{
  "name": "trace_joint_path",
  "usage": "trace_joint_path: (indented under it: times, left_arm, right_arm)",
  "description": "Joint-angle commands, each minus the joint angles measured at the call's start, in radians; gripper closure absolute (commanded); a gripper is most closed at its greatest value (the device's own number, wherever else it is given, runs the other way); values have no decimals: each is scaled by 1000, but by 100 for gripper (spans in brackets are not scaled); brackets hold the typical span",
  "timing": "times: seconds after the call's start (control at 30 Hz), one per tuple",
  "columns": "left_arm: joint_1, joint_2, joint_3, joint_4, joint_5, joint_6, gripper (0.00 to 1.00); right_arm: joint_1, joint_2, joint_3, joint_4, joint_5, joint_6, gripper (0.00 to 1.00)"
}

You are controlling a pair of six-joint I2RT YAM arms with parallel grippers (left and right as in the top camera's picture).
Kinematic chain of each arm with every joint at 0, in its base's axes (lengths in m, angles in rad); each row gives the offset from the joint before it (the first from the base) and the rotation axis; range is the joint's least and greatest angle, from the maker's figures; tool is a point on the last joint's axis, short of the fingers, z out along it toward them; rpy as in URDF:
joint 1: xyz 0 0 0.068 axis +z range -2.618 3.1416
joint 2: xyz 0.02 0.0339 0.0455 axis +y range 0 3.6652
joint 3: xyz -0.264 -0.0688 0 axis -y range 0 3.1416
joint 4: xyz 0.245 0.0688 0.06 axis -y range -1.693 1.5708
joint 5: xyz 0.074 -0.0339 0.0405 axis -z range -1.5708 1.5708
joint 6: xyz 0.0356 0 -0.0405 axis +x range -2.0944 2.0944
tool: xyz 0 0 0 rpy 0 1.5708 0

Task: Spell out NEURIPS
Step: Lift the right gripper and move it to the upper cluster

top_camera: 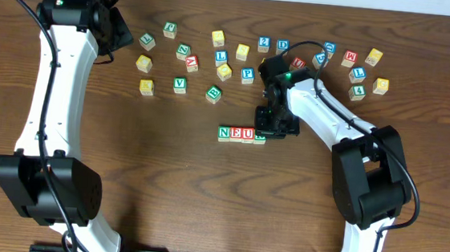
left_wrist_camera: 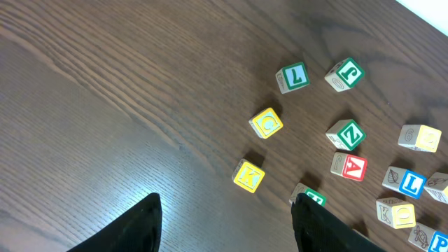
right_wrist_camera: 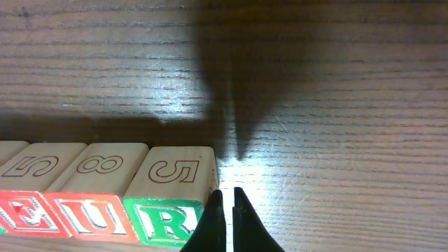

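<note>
A row of light-wood cubes lies at the table's middle: green N [top_camera: 224,132], red E [top_camera: 236,133], red U [top_camera: 248,134] and green R [top_camera: 260,135]. In the right wrist view the row reads E [right_wrist_camera: 21,218], U [right_wrist_camera: 98,220], R [right_wrist_camera: 164,220]. My right gripper [right_wrist_camera: 229,210] is shut and empty, its tips against the right side of the R cube; it also shows in the overhead view [top_camera: 272,131]. A blue P cube [top_camera: 247,75] lies loose behind the row. My left gripper [left_wrist_camera: 227,203] is open and empty, above bare table at the far left [top_camera: 120,33].
Several loose cubes are scattered along the back, from a green L [top_camera: 147,40] to a yellow one [top_camera: 380,85]. The left wrist view shows a yellow K [left_wrist_camera: 248,175], yellow C [left_wrist_camera: 267,123], green Z [left_wrist_camera: 348,134] and red V [left_wrist_camera: 350,166].
</note>
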Motion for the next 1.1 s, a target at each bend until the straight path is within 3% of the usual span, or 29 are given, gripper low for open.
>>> trace_joint_path:
  times: [0.0,0.33,0.57,1.07]
  left_arm:
    - [2,13,-4,-6,-13,6,41]
    - [2,13,-4,-7,-13,6,41]
    - [2,13,-4,-7,-13,6,41]
    - [2,13,-4,-7,-13,6,41]
  right_arm:
    - [1,-9,-2,3,-5,11,99]
    - [-23,-14,175,-83,45,-38,97]
    - [-43,-14,292,-116,54,-72,91]
    - [-48,-14,360,-88,54,-83,84]
